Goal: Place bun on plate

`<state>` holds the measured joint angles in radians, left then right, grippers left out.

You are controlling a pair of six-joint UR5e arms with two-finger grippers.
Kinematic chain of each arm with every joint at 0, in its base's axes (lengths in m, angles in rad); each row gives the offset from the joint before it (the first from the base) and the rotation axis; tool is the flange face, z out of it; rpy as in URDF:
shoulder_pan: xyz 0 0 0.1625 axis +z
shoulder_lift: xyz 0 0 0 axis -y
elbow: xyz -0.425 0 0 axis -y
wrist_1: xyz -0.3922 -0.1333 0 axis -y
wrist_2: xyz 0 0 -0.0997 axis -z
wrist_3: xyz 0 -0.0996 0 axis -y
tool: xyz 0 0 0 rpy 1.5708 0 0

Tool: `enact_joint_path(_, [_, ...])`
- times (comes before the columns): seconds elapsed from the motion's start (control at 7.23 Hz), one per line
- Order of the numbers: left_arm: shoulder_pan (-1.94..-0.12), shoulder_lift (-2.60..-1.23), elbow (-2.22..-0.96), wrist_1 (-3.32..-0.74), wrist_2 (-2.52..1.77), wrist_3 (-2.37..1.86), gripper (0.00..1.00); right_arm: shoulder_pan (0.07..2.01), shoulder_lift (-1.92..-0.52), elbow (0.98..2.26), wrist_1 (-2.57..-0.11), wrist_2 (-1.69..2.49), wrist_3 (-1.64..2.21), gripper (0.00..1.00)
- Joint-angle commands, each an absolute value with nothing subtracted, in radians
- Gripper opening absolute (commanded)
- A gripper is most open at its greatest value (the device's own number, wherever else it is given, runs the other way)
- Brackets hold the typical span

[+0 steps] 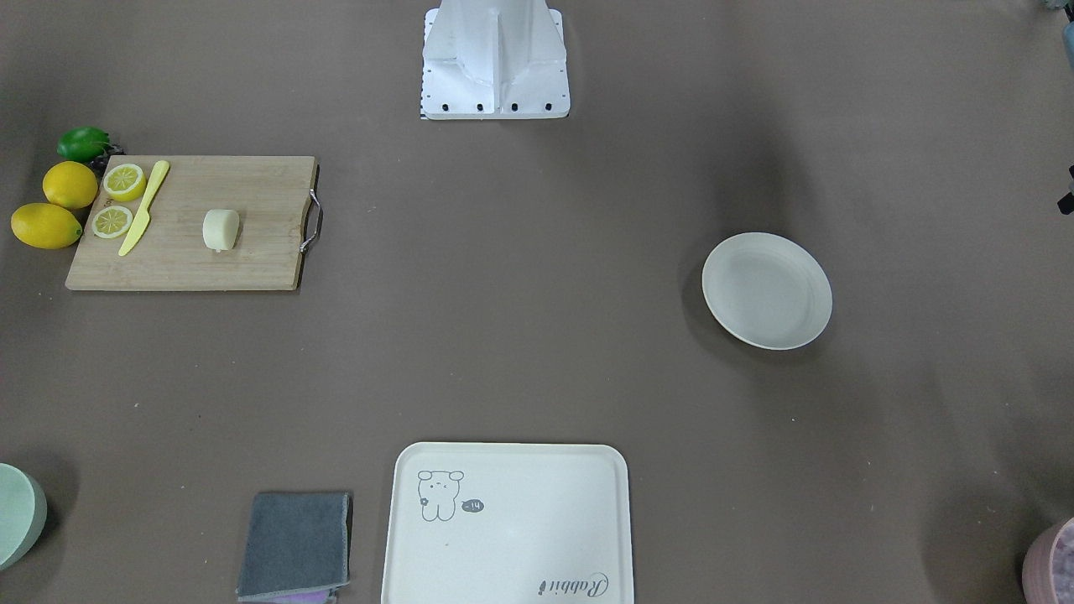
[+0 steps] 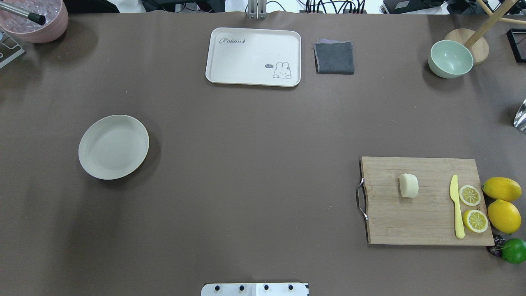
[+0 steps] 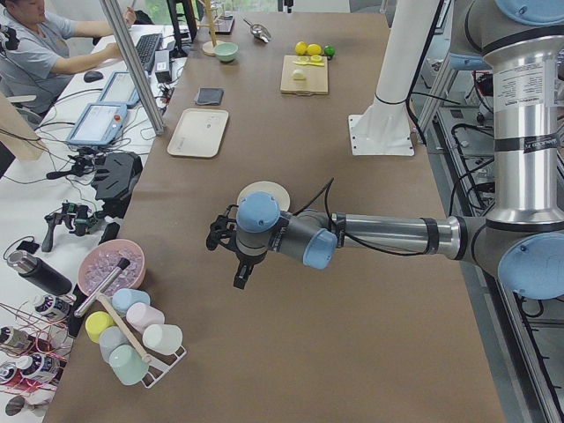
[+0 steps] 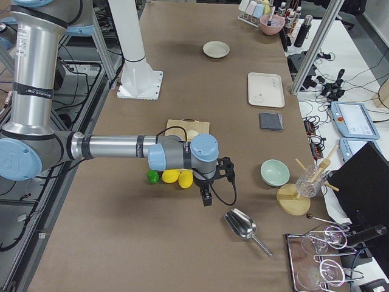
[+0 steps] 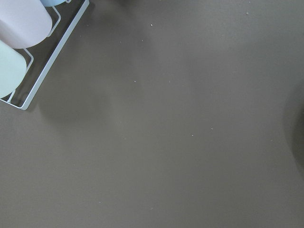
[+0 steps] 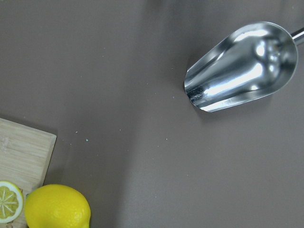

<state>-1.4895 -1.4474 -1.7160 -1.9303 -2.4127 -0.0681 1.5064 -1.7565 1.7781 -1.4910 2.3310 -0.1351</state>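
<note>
The pale cream bun [image 2: 409, 185] [image 1: 221, 229] lies on a wooden cutting board [image 2: 427, 201] at the table's right side. The round off-white plate [image 2: 113, 146] [image 1: 766, 290] sits bare on the left side, far from the bun. Neither gripper shows in the overhead view, and only the tip of my left one shows in the front view. In the exterior left view my left gripper [image 3: 241, 275] hangs over the table just on the near side of the plate [image 3: 267, 188]. Past the board's outer end, my right gripper [image 4: 206, 198] hovers beside the lemons in the exterior right view. Both are open.
On the board lie a yellow knife [image 2: 457, 207] and two lemon halves [image 2: 469, 195]; whole lemons [image 2: 504, 216] and a lime [image 2: 513, 250] sit beside it. A printed tray [image 2: 253, 56], grey cloth [image 2: 334, 57] and green bowl [image 2: 450, 58] line the far edge. A metal scoop [image 6: 242, 66] lies near the right gripper.
</note>
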Motion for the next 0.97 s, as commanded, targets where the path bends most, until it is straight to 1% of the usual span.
enact_joint_path(0.0, [-1.489,-1.447,-1.718,-1.93,-2.413,-0.071,0.98,1.506,-1.759,1.781,-1.491,2.332,-0.135,1.0])
enact_joint_path(0.55, [-1.415,-1.445,-1.717,-1.93,-2.407,-0.072,0.97,1.506,-1.758,1.783,-1.489,2.332,-0.141,1.0])
enact_joint_path(0.83, [-1.405,-1.445,-1.733,-1.933,-2.414,-0.074,0.97,1.506,-1.759,1.779,-1.491,2.35,-0.132,1.0])
